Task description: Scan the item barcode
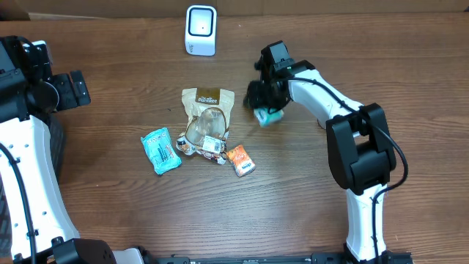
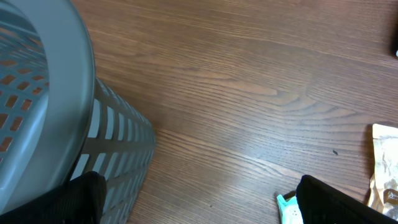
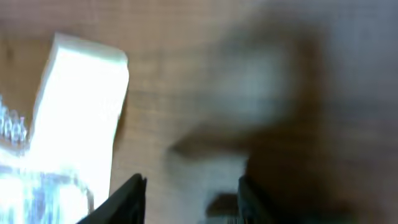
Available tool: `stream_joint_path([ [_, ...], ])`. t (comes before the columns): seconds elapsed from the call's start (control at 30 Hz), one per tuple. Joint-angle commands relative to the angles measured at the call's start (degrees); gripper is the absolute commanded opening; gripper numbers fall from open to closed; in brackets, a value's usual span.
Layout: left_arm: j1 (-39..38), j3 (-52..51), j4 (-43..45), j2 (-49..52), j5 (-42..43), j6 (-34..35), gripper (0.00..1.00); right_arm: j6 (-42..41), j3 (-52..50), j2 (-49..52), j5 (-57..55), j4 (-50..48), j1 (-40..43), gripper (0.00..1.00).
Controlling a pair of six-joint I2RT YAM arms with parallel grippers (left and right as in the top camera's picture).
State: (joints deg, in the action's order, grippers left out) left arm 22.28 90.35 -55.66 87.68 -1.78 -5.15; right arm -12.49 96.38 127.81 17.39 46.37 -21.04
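The grey basket (image 2: 37, 112) sat just beside the left gripper (image 1: 73, 88), whose fingers (image 2: 81, 199) were spread wide and held nothing. That side was well apart from the work and posed little hazard. The right gripper (image 1: 264, 107) was the concern. Its fingers (image 3: 132, 198) stood partly closed, and from overhead the small teal item (image 1: 268, 116) appeared to lie beside them, not pinched between them, though the wrist view was too smeared to show it clearly. The white scanner (image 1: 201, 29) stood well apart from those fingers, off to one side of them. No barcode could be made out on the item, so the likeliest failure was offering the wrong face to the scanner and getting no read. A shallow hold on a slick wrapper could also let the item twist or slip out in a quick swing. The brown pouch (image 1: 208, 101) lay near the fingers on the same side as the scanner, so a low pass might clip it. Beyond it lay the teal packet (image 1: 161, 150) and the orange packet (image 1: 240, 160), and a dropped item landing among them could be confused with them.
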Motion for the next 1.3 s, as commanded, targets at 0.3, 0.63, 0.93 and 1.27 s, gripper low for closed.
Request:
stream_joint_path([
  [0.3, 0.57, -0.26, 0.15, 0.07, -0.13, -1.51, 1.0, -2.73, 4.02, -8.52, -4.87, 21.03, 2.51, 0.45],
  [0.63, 0.57, -0.26, 0.17, 0.07, -0.13, -1.51, 1.0, -14.78, 0.68, -9.01, -24.24, 27.74, 3.43, 0.34],
  [0.93, 0.57, -0.26, 0.15, 0.07, -0.13, -1.51, 1.0, -16.44, -7.19, -8.41, -25.03, 21.92, 3.37, 0.31],
  [1.27, 0.57, -0.26, 0.17, 0.07, -0.13, -1.51, 1.0, -3.67, -7.19, -8.41, -12.15, 7.89, -0.07, 0.32],
])
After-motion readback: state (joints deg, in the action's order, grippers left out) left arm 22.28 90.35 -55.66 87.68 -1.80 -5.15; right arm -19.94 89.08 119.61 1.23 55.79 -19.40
